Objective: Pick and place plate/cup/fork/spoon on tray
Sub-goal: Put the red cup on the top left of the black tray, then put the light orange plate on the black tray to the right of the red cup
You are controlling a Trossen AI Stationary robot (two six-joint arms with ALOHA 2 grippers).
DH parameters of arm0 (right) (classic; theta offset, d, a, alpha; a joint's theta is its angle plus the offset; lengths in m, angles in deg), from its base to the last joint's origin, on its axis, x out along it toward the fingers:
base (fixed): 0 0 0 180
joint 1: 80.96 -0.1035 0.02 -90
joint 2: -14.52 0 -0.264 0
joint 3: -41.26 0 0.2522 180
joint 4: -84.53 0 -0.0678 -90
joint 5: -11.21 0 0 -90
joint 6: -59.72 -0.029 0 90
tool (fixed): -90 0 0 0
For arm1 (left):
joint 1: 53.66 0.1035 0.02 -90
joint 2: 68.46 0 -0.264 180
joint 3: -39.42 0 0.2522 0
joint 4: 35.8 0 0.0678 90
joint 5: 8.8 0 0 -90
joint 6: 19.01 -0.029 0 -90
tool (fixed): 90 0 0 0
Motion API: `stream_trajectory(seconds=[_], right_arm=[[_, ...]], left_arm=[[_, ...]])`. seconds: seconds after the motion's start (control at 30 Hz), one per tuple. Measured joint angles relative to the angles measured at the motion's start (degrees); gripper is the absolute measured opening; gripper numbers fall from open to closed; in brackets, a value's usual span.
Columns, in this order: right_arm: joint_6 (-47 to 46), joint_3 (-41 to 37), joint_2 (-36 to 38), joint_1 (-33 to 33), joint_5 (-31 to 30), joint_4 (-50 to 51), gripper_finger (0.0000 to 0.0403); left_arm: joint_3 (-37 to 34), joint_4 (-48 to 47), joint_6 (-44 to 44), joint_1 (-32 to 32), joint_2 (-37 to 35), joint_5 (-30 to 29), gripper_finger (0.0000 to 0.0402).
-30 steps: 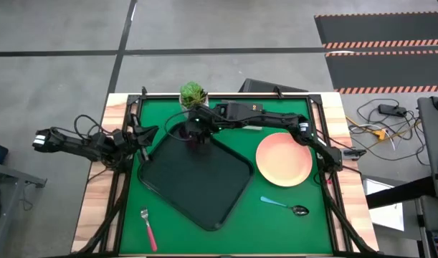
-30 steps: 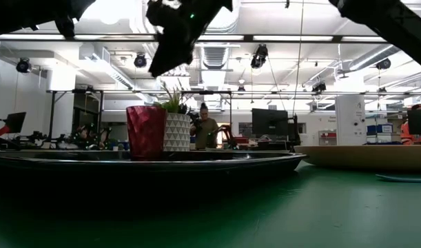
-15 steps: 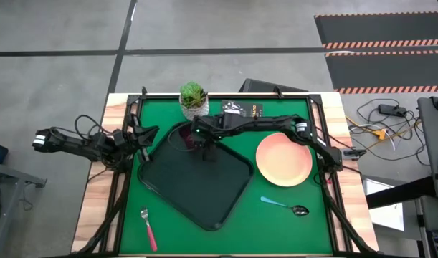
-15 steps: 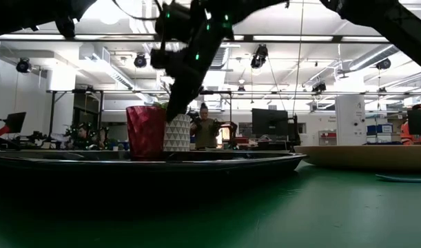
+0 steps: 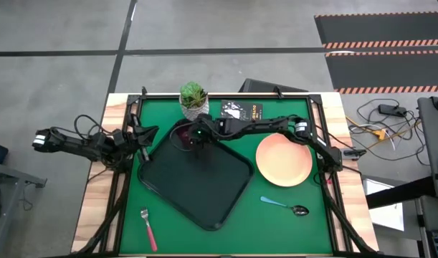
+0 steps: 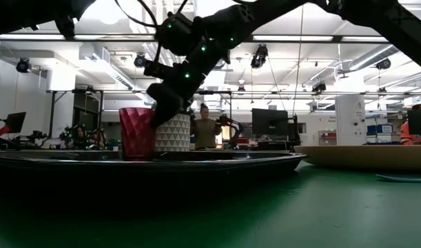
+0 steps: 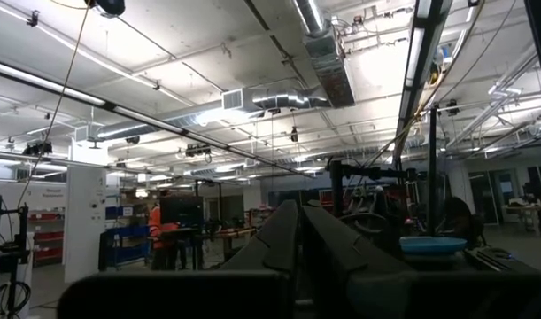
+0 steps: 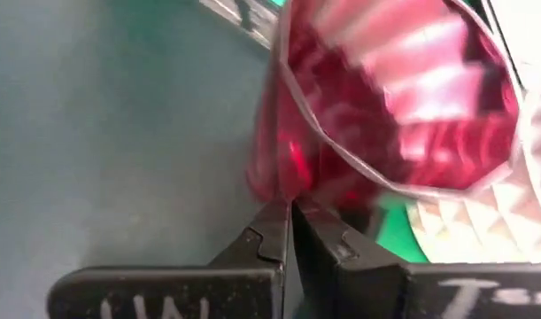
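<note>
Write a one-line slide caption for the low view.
Right gripper beside the red cup standing on the black tray, white plant pot behind, plate at right.

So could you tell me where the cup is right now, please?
In the high view the cup stands in the tray's far corner, just before the white plant pot, the right claw beside it.

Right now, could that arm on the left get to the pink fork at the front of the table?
Probably yes. The fork lies alone on the green mat on the left arm's side, beside the tray, with nothing over it. The left gripper waits at the table's left edge; the right gripper is busy at the cup.
</note>
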Motion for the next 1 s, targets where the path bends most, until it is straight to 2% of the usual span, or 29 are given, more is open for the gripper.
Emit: stream_trajectory(seconds=[0.3,0.5,0.73,1.0], right_arm=[[-6.68,2.01,5.47,-6.3,-0.25,13.34,0.0008],[-11.76,-1.19,11.79,-12.39,-0.3,19.41,0.0008],[-22.35,-13.17,20.81,-18.37,-1.14,17.47,0.0009],[-39.04,-30.35,32.38,-23.31,-9.46,17.15,0.0009]], left_arm=[[-0.02,0.0,0.0,0.0,0.01,-0.01,0.0],[-0.02,0.0,0.0,0.0,0.07,0.01,0.0],[-0.11,-0.04,0.0,0.0,0.09,-0.01,0.0],[-0.09,0.02,0.0,0.0,0.09,-0.01,0.0]])
